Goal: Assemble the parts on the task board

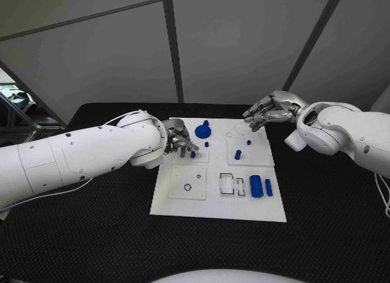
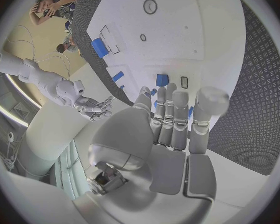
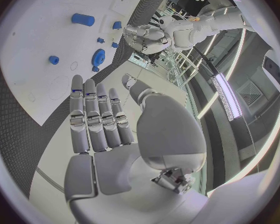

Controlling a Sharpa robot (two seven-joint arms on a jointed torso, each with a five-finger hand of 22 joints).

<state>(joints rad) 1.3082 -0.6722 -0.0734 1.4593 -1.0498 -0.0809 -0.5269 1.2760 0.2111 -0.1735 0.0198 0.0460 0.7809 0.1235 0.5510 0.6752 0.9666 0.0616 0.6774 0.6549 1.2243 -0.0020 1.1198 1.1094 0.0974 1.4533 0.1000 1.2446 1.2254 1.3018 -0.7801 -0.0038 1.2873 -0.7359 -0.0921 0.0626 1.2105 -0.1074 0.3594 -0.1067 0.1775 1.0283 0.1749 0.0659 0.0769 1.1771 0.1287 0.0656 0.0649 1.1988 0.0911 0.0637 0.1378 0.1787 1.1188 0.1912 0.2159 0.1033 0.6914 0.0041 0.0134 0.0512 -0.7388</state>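
The white task board point(image 1: 182, 203) lies mid-table. At its far end a blue gear point(image 1: 202, 131) stands, with short blue pegs point(image 1: 238, 155) nearby. A blue cylinder point(image 1: 256, 186) and a thin blue bar point(image 1: 269, 187) lie beside empty slots point(image 1: 227, 184). My left hand point(image 1: 179, 143) hovers at the board's left edge, fingers straight point(image 2: 171, 114) and holding nothing, next to a blue peg point(image 1: 193, 154). My right hand point(image 1: 267, 111) hangs over the far right corner, fingers apart and empty point(image 3: 96, 119). The gear point(image 3: 98, 57) and the cylinder point(image 3: 82, 19) lie beyond the right hand's fingertips.
Black textured table point(image 1: 92, 236) surrounds the board. A round hole point(image 1: 188, 187) sits in the near-left plate of the board. Grey wall panels stand behind the table's far edge.
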